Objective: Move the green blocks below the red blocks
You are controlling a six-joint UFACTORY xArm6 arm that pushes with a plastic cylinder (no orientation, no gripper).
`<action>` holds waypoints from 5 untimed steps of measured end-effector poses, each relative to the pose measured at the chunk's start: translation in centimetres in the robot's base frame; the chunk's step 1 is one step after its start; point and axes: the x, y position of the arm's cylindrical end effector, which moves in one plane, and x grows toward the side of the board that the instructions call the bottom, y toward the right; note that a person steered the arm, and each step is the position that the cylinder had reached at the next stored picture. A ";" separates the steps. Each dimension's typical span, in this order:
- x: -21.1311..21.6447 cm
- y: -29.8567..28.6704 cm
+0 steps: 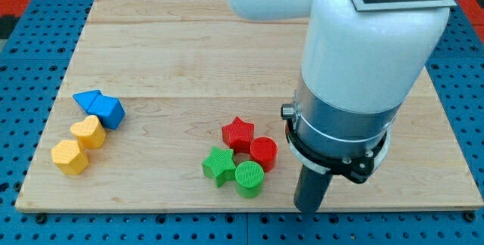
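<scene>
A red star block (pixel 237 133) and a red round block (pixel 263 153) sit near the board's bottom middle. A green star block (pixel 219 165) and a green round block (pixel 249 178) lie just below them, touching or nearly touching the red ones. My dark rod comes down from the big white arm at the view's right. My tip (pixel 308 208) rests on the board to the right of the green round block, a short gap apart from it.
Two blue blocks (pixel 101 108) and two yellow blocks, one heart-shaped (pixel 88 132) and one six-sided (pixel 69 156), cluster at the view's left. The wooden board (pixel 166 56) lies on a blue pegboard. My tip is close to the board's bottom edge.
</scene>
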 end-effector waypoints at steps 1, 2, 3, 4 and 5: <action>0.1 -1.8; -2.3 -4.5; -6.1 -7.3; -8.2 -8.3; -11.1 -10.3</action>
